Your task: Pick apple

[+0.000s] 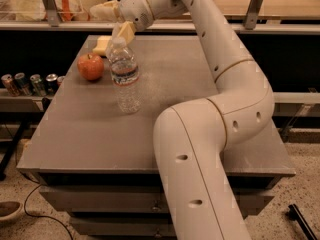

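Apple (90, 66) sits upright on the table (175, 74), left-rear area, just left of the clear bottle (125, 84) and in front of the yellow sponge (102, 45). Pincer (115, 20) hangs above and behind the apple, to its right, near the bottle cap. Pincer is released, fingers spread, gripping nothing, and not touching the apple.

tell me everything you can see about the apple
The apple is round, red-orange with yellowish patches and a dark stem dimple on top; its skin looks smooth and whole. It sits upright on the grey table near its far left corner, left of the taller clear bottle and in front of the pale yellow sponge. Only the table visibly touches it. The pincer hangs open above the bottle, up and right of the apple, not holding it.
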Action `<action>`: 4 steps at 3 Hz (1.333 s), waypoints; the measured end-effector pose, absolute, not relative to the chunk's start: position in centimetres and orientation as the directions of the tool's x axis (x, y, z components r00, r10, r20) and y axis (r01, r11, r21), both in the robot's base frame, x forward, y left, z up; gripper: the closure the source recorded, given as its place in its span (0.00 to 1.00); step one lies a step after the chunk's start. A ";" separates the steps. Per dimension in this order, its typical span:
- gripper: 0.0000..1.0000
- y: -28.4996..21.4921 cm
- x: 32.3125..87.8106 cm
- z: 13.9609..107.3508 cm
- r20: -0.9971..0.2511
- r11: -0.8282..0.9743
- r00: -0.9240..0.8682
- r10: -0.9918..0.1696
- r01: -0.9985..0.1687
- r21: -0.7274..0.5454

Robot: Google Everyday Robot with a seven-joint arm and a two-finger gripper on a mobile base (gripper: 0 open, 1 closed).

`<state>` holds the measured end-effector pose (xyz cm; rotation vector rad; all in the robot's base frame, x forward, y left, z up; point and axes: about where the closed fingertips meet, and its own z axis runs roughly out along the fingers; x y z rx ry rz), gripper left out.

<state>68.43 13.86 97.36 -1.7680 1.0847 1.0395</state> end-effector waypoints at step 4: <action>0.00 15.9 70.3 95.5 -0.814 -0.214 0.230 -0.533 -0.968 -0.134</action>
